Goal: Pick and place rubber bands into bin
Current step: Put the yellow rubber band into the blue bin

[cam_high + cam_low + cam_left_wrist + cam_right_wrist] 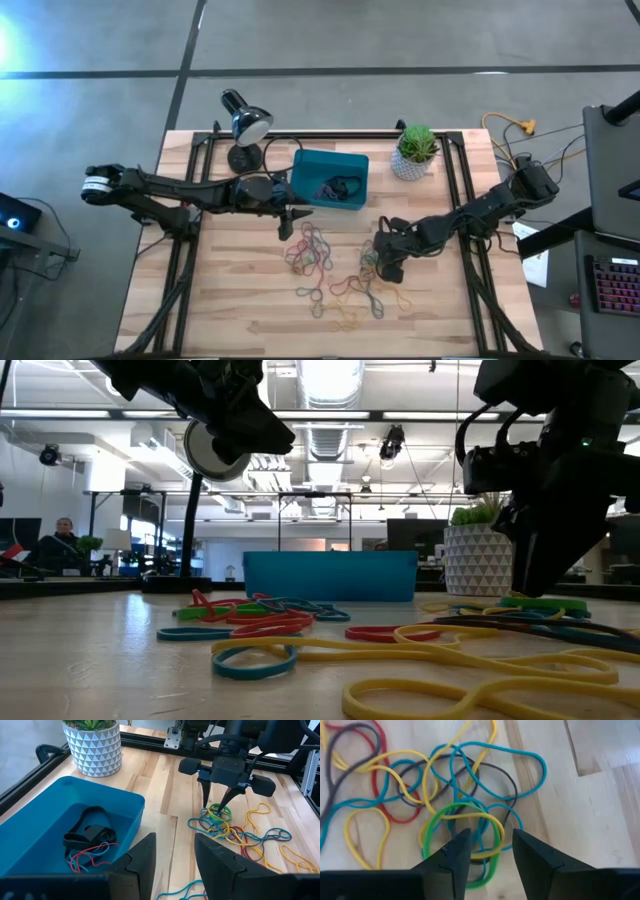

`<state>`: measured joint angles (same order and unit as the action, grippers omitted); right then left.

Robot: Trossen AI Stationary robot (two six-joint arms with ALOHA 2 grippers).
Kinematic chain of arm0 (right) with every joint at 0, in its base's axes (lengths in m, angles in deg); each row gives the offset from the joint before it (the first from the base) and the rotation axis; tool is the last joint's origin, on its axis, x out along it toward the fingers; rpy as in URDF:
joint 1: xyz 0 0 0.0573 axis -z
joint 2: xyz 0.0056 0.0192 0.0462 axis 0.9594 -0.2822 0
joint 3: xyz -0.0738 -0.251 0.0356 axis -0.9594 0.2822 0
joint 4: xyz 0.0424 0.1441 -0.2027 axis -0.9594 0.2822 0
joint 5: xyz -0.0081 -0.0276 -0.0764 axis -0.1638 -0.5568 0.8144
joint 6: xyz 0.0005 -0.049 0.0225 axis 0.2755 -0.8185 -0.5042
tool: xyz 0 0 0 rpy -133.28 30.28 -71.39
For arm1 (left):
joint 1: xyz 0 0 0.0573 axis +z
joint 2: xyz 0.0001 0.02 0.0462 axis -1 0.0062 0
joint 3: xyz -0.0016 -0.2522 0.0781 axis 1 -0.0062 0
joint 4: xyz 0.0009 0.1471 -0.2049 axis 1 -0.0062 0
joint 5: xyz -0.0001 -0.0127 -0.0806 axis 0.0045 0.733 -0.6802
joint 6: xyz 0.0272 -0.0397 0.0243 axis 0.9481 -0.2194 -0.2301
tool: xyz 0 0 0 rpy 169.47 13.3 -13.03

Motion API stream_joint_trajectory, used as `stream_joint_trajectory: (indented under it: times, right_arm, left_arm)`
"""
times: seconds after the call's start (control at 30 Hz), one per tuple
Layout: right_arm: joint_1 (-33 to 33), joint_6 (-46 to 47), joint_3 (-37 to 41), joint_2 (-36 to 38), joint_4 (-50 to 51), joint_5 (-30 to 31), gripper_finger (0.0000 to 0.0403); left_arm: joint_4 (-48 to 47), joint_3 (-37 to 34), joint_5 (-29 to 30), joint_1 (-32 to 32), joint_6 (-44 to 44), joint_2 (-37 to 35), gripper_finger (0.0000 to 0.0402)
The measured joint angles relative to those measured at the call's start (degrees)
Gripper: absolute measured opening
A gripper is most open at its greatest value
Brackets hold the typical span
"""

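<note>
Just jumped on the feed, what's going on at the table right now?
The right gripper is down over the tangle of rubber bands on the table, fingers open around a green band, nothing gripped yet. The left gripper is open and empty, hovering beside the bin, which already holds a few bands. Most bands are on the wood.

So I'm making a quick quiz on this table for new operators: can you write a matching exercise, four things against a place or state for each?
Things:
1. bin
2. plant pot
3. right gripper
4. desk lamp

Descriptions:
A. jaws open over a green rubber band
B. white, patterned, to the right of the bin in the high view
C. teal, with a few bands inside
D. at the table's far edge, left of the bin

Pairs: 1-C, 2-B, 3-A, 4-D
</note>
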<state>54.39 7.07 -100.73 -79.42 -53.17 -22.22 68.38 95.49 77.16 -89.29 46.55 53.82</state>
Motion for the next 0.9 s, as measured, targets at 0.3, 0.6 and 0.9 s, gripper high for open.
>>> stream_joint_trajectory:
  times: [0.3,0.6,0.9]
  right_arm:
    - [0.0,0.5,0.6,0.0,-1.0,0.0,0.0088]
    - [0.1,1.7,1.0,0.0,-0.9,1.4,0.0056]
    - [0.2,1.7,1.0,0.0,-0.9,1.7,0.0052]
  left_arm:
    - [0.0,0.0,0.0,0.0,0.0,0.0,0.0118]
    - [0.0,0.0,0.0,0.0,0.0,0.0,0.0118]
    - [0.0,0.0,0.0,0.0,0.0,0.0,0.0118]
